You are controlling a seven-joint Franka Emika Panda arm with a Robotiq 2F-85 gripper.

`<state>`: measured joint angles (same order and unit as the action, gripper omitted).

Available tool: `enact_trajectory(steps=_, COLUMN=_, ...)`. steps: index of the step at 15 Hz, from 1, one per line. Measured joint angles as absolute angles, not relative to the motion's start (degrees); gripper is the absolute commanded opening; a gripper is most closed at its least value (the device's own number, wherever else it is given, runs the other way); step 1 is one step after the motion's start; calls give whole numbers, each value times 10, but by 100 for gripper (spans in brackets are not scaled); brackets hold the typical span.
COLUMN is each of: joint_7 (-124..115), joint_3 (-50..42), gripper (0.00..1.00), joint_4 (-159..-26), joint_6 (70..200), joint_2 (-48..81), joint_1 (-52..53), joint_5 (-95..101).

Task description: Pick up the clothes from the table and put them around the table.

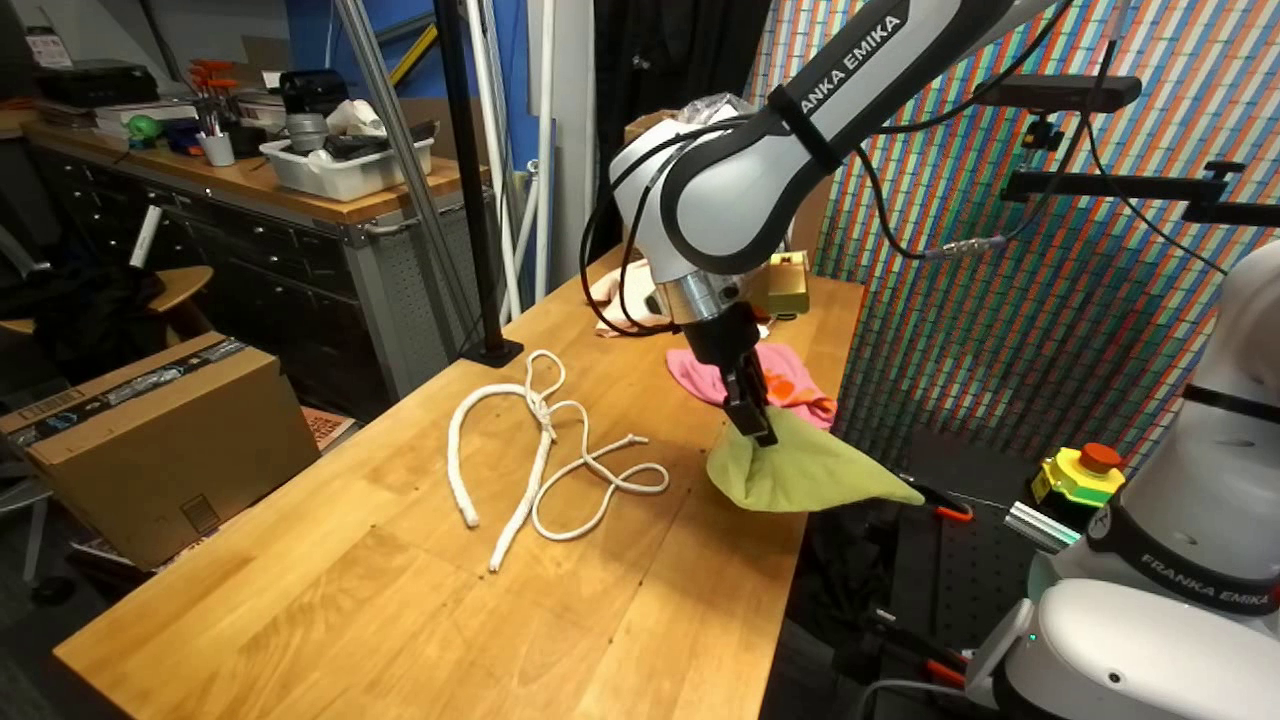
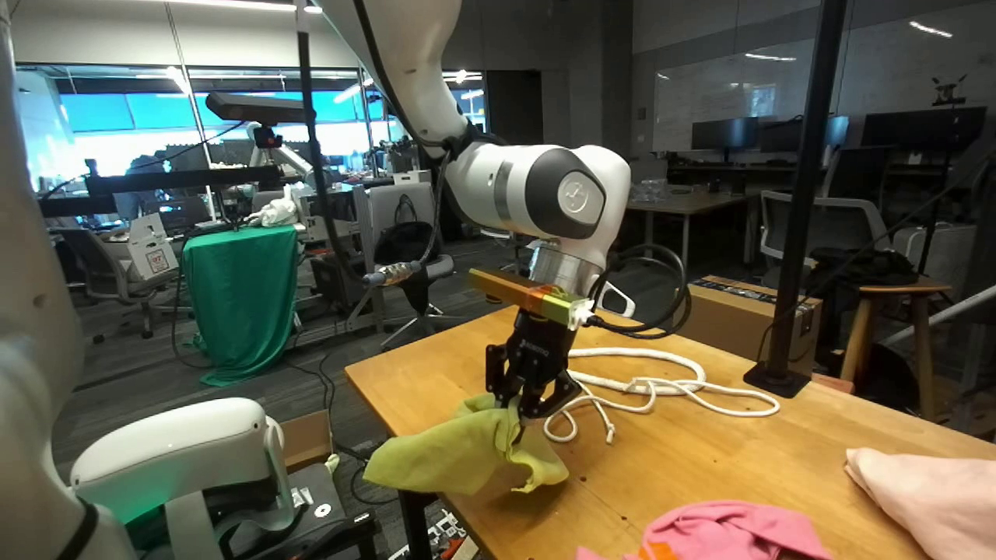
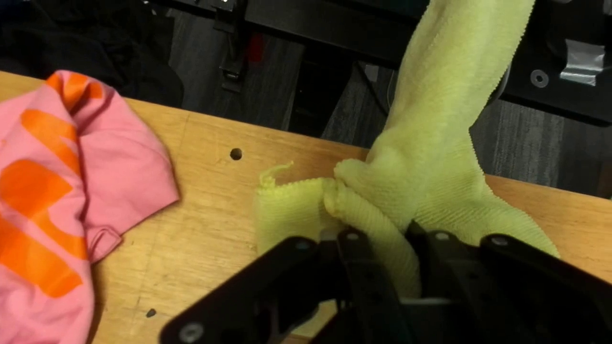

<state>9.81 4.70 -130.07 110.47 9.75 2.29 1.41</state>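
A yellow-green cloth (image 1: 820, 470) is bunched at the table edge and hangs partly over it in an exterior view; it also shows in an exterior view (image 2: 447, 459) and in the wrist view (image 3: 440, 105). My gripper (image 1: 763, 438), also in an exterior view (image 2: 513, 411), is shut on this cloth. In the wrist view a fold of it sits between the fingers (image 3: 382, 239); the fingertips are partly hidden by fabric. A pink cloth with orange patches (image 1: 705, 378) lies beside it, also in the wrist view (image 3: 129, 167). A pale pink cloth (image 2: 930, 498) lies farther along the table.
A knotted white rope (image 1: 541, 470) lies on the wooden table (image 1: 400, 610). A black post (image 2: 778, 381) stands at the table's far edge. A small gold box (image 1: 789, 290) is behind the arm. An emergency stop (image 1: 1085, 473) is near the robot base.
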Motion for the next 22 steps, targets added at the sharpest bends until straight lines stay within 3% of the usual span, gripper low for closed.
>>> enact_trajectory(steps=20, joint_7=131, joint_3=64, gripper=4, joint_4=-1293, joint_6=1051, joint_2=102, joint_1=40, joint_5=-56)
enact_trajectory(steps=21, joint_7=131, joint_3=65, gripper=38, joint_4=-1293, joint_6=1051, joint_2=103, joint_1=41, joint_5=-57)
enact_trajectory(steps=22, joint_7=131, joint_3=65, gripper=44, joint_4=-1293, joint_6=1051, joint_2=103, joint_1=42, joint_5=-57)
